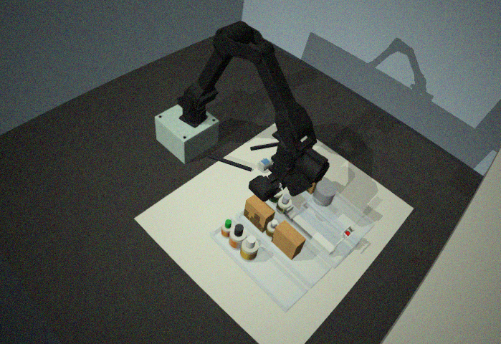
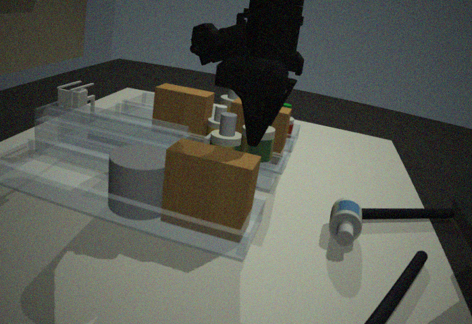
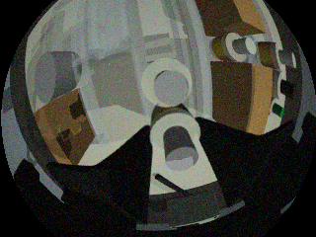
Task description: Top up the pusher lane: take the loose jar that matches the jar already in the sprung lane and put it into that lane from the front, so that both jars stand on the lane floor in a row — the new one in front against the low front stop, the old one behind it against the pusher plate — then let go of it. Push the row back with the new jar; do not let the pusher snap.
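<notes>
My gripper (image 2: 254, 140) (image 3: 173, 125) is shut on the loose green-labelled jar (image 1: 275, 198) (image 2: 267, 149) (image 3: 181, 157), which has a white shoulder and grey cap. It looks about upright at the front end of the clear sprung lane (image 2: 269, 183). The matching lane jar (image 1: 284, 203) (image 2: 227, 125) (image 3: 170, 88) stands just behind it, with little or no gap between their shoulders in the wrist view. The held jar's base, the low front stop and the pusher plate's contact are hidden, so I cannot tell whether it stands on the lane floor.
A brown box (image 2: 209, 187) (image 3: 66, 128) and grey cylinder (image 1: 325, 193) (image 2: 136, 183) stand in one neighbouring lane. Brown boxes (image 1: 259, 213) (image 1: 288, 239) and small bottles (image 1: 237, 237) stand on the other side. A blue-labelled jar (image 1: 264, 163) (image 2: 345, 221) lies near black rods (image 1: 234, 163) (image 2: 397, 288).
</notes>
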Robot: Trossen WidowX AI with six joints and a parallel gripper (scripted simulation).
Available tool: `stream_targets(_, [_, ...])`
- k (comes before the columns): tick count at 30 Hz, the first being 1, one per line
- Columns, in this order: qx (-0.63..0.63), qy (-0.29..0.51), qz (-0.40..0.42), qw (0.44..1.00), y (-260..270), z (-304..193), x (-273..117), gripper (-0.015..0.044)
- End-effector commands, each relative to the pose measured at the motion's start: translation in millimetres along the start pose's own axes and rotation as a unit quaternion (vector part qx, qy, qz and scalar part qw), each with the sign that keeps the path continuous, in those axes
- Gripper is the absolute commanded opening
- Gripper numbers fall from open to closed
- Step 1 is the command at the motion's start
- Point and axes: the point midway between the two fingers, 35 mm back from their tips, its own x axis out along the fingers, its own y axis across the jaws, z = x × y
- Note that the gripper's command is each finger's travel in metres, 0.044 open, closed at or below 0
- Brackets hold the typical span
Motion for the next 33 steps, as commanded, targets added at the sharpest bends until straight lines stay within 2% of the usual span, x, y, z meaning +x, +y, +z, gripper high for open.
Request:
stream_targets(1, [-0.002, -0.011, -0.002, 1.0, -0.5, 5.3, 1.5, 0.0])
stream_targets(33, [-0.002, -0.01, -0.002, 1.0, -0.6, 3.8, 12.3, 0.0])
